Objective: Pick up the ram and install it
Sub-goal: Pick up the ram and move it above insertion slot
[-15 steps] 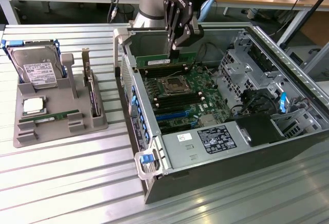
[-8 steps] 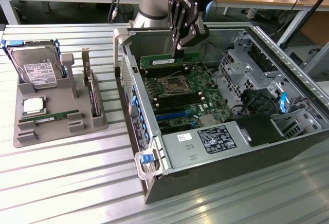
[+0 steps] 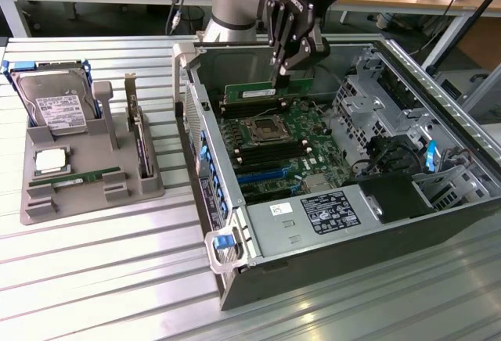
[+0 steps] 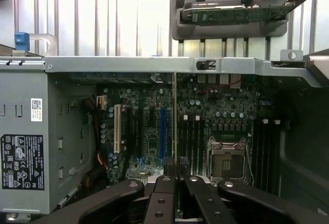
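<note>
My gripper (image 3: 282, 79) is shut on the ram (image 3: 258, 89), a long green stick held level on its edge. It hangs just above the black memory slots (image 3: 249, 109) at the far side of the motherboard (image 3: 290, 157), inside the open computer case (image 3: 438, 200). In the wrist view the ram (image 4: 175, 113) shows edge-on as a thin line running out from between the fingertips of the gripper (image 4: 176, 170), over the board beside the CPU socket (image 4: 226, 157). Whether the ram touches a slot I cannot tell.
At the exterior view's left a grey holder (image 3: 94, 192) carries a hard drive (image 3: 55, 108), a silver CPU (image 3: 51, 161), another green stick (image 3: 82, 177) and an upright expansion card (image 3: 142, 149). The case's walls and drive cage (image 3: 368, 102) hem in the board.
</note>
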Controlling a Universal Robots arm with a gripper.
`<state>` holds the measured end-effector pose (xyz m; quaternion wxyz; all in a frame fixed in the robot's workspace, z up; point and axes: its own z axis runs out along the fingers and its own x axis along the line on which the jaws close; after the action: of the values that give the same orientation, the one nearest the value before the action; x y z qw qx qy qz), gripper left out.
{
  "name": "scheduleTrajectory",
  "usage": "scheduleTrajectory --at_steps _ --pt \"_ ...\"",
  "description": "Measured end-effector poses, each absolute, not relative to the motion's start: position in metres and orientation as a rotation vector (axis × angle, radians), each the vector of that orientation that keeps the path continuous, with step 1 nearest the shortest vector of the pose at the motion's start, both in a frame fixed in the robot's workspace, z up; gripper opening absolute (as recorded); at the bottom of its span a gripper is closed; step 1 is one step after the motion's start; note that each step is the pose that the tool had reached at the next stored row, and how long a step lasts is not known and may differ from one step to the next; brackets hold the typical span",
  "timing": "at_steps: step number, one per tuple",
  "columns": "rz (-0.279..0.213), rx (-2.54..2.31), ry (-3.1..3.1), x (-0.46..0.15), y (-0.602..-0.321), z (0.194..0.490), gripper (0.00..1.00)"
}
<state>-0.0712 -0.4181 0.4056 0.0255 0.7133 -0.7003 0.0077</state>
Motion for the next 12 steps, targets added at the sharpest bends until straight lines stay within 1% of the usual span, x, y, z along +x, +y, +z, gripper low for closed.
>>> scheduleTrajectory --at_steps 12 --pt "0.024 2.205 -2.165 -0.057 -0.418 0.406 0.12"
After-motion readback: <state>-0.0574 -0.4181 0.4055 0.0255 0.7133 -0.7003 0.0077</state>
